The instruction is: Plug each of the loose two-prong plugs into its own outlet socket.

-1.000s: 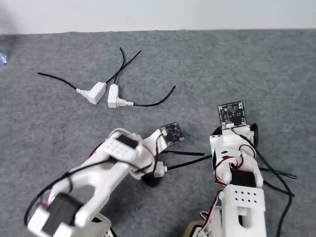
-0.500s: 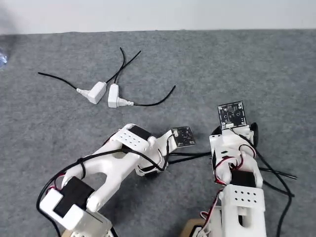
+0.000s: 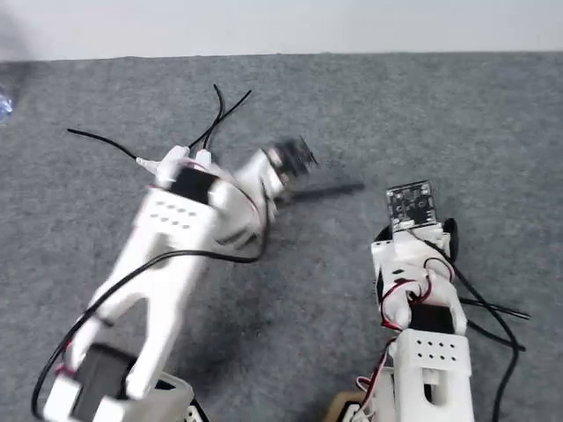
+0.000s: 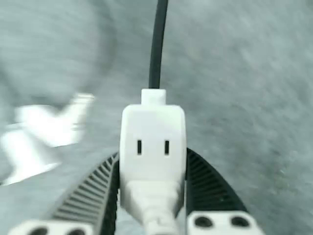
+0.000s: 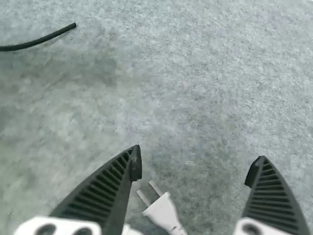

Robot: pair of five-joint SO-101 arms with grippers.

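— What are the arms built from?
— White plastic shells. The left arm (image 3: 176, 233) carries a grid of small round holes, a black motor block (image 3: 97, 378) and looping black cables.
— And the right arm (image 3: 422, 290)?
— The same hole grid, with red, white and black wires bunched beside it, and a small square black circuit board (image 3: 412, 204).
— The grippers?
— The left gripper (image 4: 151, 154) and right gripper (image 5: 197, 164) have black ribbed wedge fingers (image 5: 110, 188) on white bases with dark screw holes.

A grey, felt-like mat (image 3: 493, 132) covers the whole table. Along its far edge runs a plain white strip of wall (image 3: 281, 26). A small pale-blue, glassy object (image 3: 4, 104) sits at the far left edge. A tan brown corner (image 3: 341, 408) shows at the near edge.
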